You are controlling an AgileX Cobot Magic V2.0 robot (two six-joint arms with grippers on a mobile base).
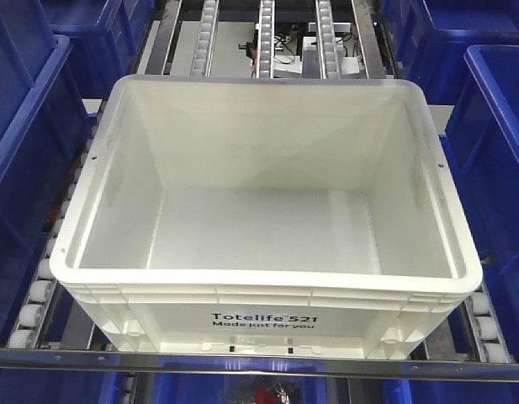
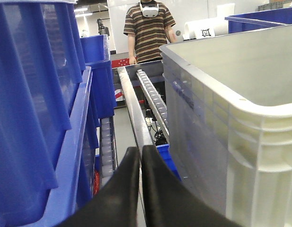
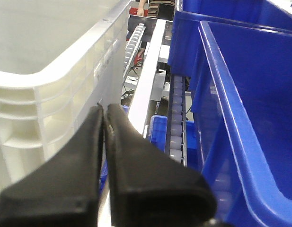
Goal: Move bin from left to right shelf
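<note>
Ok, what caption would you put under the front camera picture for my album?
Empty white bin sits on a roller rack between blue totes.

Front view high over the bin [image 1: 267,284], steeply downward; 2 wrist views low, close beside its flanks

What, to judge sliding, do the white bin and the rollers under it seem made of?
The bin looks like moulded white plastic, semi-matt: ribbed rim, rounded corners, printed lettering. The roller wheels seem smooth white plastic too, though they are too small to be sure.
</note>
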